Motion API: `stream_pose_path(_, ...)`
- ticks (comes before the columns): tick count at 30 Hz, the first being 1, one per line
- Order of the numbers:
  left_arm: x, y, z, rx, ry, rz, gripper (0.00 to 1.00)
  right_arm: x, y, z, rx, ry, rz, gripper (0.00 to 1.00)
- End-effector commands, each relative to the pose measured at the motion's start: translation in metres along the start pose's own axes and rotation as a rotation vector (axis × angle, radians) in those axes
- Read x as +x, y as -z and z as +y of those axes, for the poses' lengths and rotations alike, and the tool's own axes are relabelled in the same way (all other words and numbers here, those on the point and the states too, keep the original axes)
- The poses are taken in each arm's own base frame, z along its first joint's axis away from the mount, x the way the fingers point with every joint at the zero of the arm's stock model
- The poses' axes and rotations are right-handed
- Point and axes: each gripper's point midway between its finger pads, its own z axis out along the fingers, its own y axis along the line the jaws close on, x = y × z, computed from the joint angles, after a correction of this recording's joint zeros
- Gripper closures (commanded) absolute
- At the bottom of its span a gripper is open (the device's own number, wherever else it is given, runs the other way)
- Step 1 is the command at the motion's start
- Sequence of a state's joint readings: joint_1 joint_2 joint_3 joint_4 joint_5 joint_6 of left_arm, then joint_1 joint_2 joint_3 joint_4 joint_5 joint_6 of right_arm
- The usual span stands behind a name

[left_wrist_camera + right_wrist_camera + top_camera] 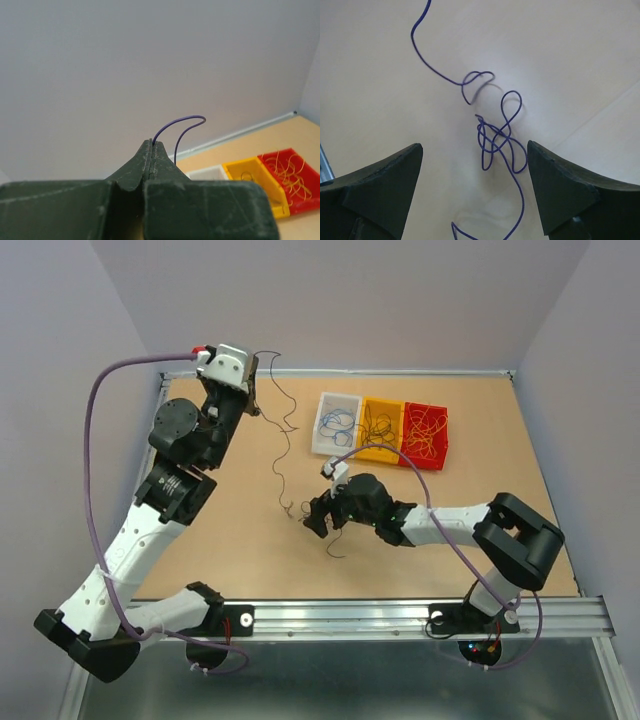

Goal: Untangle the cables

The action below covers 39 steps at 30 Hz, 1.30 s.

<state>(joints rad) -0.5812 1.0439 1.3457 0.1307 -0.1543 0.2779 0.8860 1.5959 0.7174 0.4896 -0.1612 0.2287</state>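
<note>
1. Tan table (505, 479), plain lilac walls behind
2. Purple wire (495, 135): two thin strands. One strand's knotted clump lies on the table between the fingers of the right claw (474, 150), and the other runs off to the left claw (151, 145)
3. My read: near weightless, springy, keeps its curl, slips easily. Pinch one outer loop, not the whole clump
4. Right claw: jaws wide apart, holding nothing. Left claw: clamped on the other strand's far end, raised, with a loop poking past the tips
5. Beyond the right claw: white bin (321, 425), yellow bin (377, 457) and red bin (425, 464), with wires inside
6. Unclear: which loop crosses over which. Near end cut off in the right wrist view
</note>
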Motion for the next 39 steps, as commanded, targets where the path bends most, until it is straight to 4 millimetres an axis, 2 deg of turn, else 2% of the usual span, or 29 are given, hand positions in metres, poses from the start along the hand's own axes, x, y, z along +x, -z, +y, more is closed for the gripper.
stream_pose_path(1, -0.007, 0.015, 0.021, -0.106, -0.031, -0.1, 1.0, 0.008, -0.013, -0.01, 0.145, 0.071, 0.085, 0.1)
stream_pose_path(4, 0.012, 0.019, 0.03, -0.171, -0.065, -0.086, 1.0, 0.012, -0.022, -0.012, 0.195, 0.115, 0.105, 0.12)
stream_pose_path(5, 0.027, 0.02, 0.03, -0.18, -0.081, -0.06, 1.0, 0.009, -0.026, -0.011, 0.202, 0.123, 0.104, 0.14)
stream_pose_path(6, 0.034, 0.021, 0.034, -0.206, -0.092, -0.043, 1.0, 0.016, -0.03, -0.013, 0.214, 0.13, 0.12, 0.16)
stream_pose_path(8, 0.051, 0.021, 0.035, -0.22, -0.11, -0.011, 1.0, 0.013, -0.035, -0.02, 0.258, 0.136, 0.116, 0.22)
stream_pose_path(9, 0.06, 0.023, 0.036, -0.232, -0.114, 0.008, 1.0, 0.021, -0.037, -0.026, 0.28, 0.144, 0.137, 0.25)
stream_pose_path(11, 0.065, 0.026, 0.037, -0.242, -0.119, 0.016, 1.0, 0.024, -0.04, -0.03, 0.3, 0.149, 0.145, 0.27)
stream_pose_path(14, 0.071, 0.029, 0.041, -0.266, -0.117, 0.024, 1.0, 0.031, -0.043, -0.038, 0.337, 0.161, 0.172, 0.41)
stream_pose_path(15, 0.074, 0.03, 0.042, -0.276, -0.116, 0.033, 1.0, 0.033, -0.042, -0.04, 0.348, 0.163, 0.177, 0.49)
stream_pose_path(17, 0.082, 0.03, 0.043, -0.284, -0.113, 0.049, 1.0, 0.034, -0.038, -0.044, 0.371, 0.165, 0.176, 0.58)
stream_pose_path(18, 0.086, 0.03, 0.042, -0.287, -0.111, 0.057, 1.0, 0.033, -0.034, -0.045, 0.382, 0.155, 0.17, 0.72)
stream_pose_path(20, 0.098, 0.029, 0.04, -0.283, -0.11, 0.078, 1.0, 0.027, -0.021, -0.05, 0.423, 0.147, 0.145, 0.86)
stream_pose_path(21, 0.102, 0.028, 0.039, -0.283, -0.106, 0.083, 1.0, 0.023, -0.017, -0.05, 0.428, 0.145, 0.131, 0.9)
stream_pose_path(23, 0.113, 0.026, 0.035, -0.276, -0.11, 0.102, 1.0, 0.021, -0.006, -0.052, 0.448, 0.143, 0.119, 0.9)
stream_pose_path(24, 0.118, 0.026, 0.036, -0.28, -0.11, 0.11, 1.0, 0.008, 0.001, -0.05, 0.454, 0.138, 0.084, 0.9)
stream_pose_path(27, 0.131, 0.025, 0.032, -0.271, -0.108, 0.124, 1.0, -0.004, 0.017, -0.056, 0.505, 0.121, 0.042, 0.9)
stream_pose_path(29, 0.144, 0.025, 0.024, -0.239, -0.092, 0.138, 1.0, -0.02, 0.027, -0.066, 0.571, 0.098, -0.009, 0.94)
stream_pose_path(30, 0.147, 0.024, 0.018, -0.211, -0.089, 0.139, 1.0, -0.036, 0.033, -0.074, 0.595, 0.076, -0.048, 0.95)
stream_pose_path(32, 0.156, 0.024, 0.013, -0.192, -0.076, 0.149, 1.0, -0.055, 0.04, -0.084, 0.621, 0.056, -0.089, 0.99)
stream_pose_path(33, 0.159, 0.024, 0.01, -0.178, -0.073, 0.15, 1.0, -0.076, 0.046, -0.096, 0.649, 0.036, -0.135, 0.99)
stream_pose_path(38, 0.171, 0.03, 0.001, -0.142, -0.049, 0.13, 1.0, -0.135, 0.062, -0.14, 0.719, -0.008, -0.241, 0.99)
stream_pose_path(39, 0.173, 0.031, -0.001, -0.13, -0.046, 0.127, 1.0, -0.144, 0.068, -0.156, 0.752, -0.02, -0.259, 0.99)
